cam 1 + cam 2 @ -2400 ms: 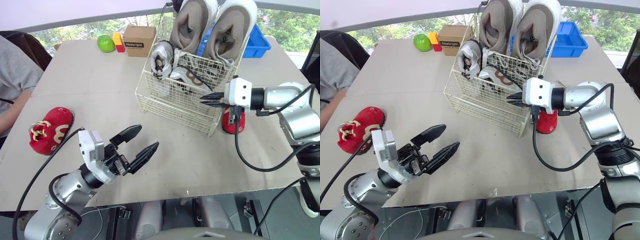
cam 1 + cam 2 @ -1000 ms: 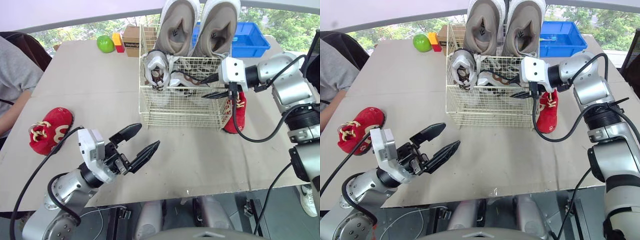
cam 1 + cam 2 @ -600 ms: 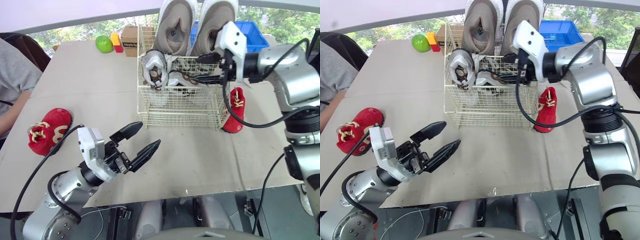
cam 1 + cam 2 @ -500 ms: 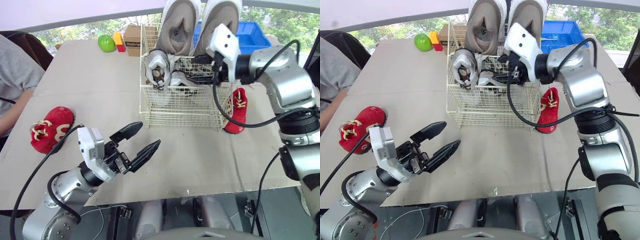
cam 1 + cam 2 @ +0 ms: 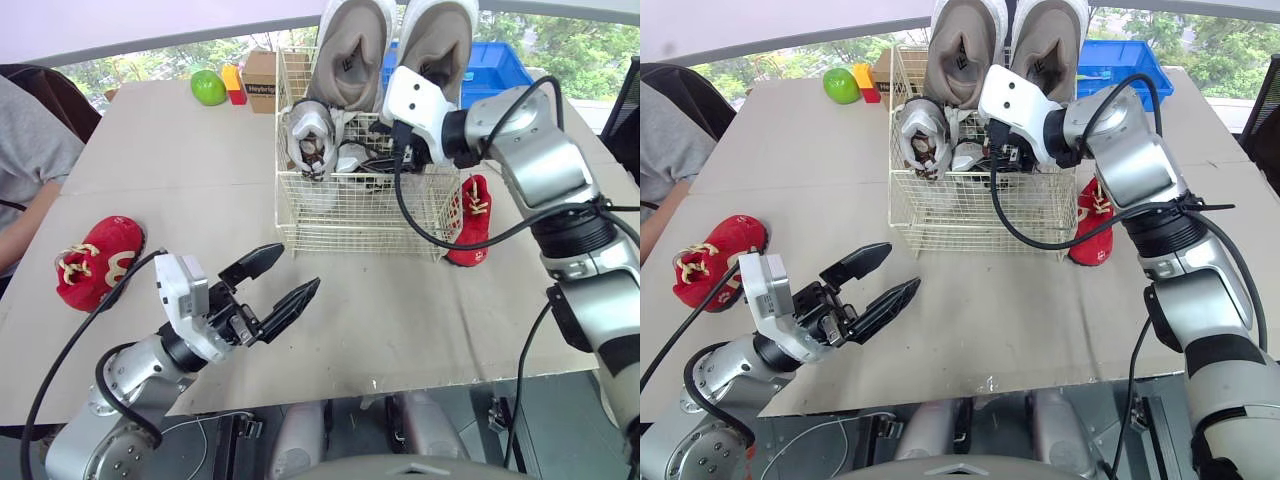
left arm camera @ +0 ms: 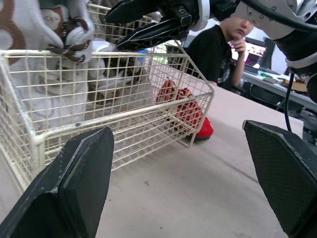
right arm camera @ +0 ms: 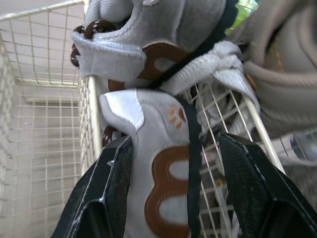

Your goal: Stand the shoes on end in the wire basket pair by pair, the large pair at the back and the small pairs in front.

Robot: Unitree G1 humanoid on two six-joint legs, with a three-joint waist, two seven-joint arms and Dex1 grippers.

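Your right gripper [image 7: 176, 148] down inside wire basket [image 5: 360, 176], fingers part open either side of small white shoe [image 7: 163, 188] lying in front part; contact unclear. Second white shoe [image 5: 310, 135] upright at basket's left wall. Large grey pair [image 5: 395, 45] on end just behind, crowding wrist. One red shoe [image 5: 470, 220] leans on basket's right outer wall, other red shoe [image 5: 98, 262] near table [image 5: 200, 190] left edge, by person [image 5: 25, 160]. Left gripper [image 5: 298, 268] wide open, holding nothing, over bare front of table. Apple [image 5: 209, 87], box [image 5: 262, 80], blue bin [image 5: 505, 65] line far edge.

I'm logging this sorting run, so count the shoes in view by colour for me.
Large taupe shoes: 2
Small white shoes: 2
Small red shoes: 2
Total: 6
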